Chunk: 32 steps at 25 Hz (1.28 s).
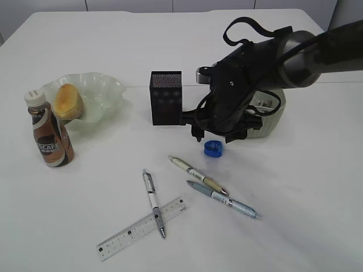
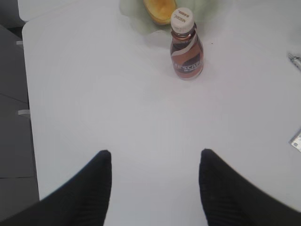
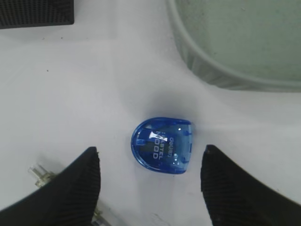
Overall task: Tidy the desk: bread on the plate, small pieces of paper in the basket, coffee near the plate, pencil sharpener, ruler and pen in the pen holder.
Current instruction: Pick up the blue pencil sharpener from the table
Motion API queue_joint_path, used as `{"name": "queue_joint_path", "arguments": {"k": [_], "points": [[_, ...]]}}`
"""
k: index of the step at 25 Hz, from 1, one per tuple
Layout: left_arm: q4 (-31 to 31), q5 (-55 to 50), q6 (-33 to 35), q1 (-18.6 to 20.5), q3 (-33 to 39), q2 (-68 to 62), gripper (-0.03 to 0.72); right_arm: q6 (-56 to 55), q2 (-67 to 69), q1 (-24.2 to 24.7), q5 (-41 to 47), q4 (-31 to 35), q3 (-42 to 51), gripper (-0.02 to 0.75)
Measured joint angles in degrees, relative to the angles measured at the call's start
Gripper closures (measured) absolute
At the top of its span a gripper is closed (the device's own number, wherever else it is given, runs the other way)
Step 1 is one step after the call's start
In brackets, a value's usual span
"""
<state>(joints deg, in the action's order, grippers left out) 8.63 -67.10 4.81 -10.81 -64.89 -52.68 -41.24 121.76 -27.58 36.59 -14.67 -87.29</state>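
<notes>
The blue pencil sharpener lies on the white table. My right gripper is open just above it, one finger on each side, not touching. The black pen holder stands left of it and the grey basket is behind my arm. The bread lies on the pale green plate, with the coffee bottle upright beside it. Three pens and a clear ruler lie in front. My left gripper is open and empty over bare table.
The table's left edge shows in the left wrist view, with a grey floor beyond. A pen tip lies by the right gripper's left finger. The ruler's corner shows at the right edge of the left wrist view.
</notes>
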Motion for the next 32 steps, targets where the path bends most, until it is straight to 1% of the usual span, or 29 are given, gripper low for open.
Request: {"name": "queue_joint_path", "arguments": {"k": [6,32], "points": [[0.0,0.0,0.0,0.0,0.0,0.0,0.254,-0.09,1.09,0.0,-1.3,-1.19,0.0,0.246],[0.0,0.0,0.0,0.0,0.0,0.0,0.254,-0.13,4.03,0.0,-1.51,-3.68,0.08,0.246]]}}
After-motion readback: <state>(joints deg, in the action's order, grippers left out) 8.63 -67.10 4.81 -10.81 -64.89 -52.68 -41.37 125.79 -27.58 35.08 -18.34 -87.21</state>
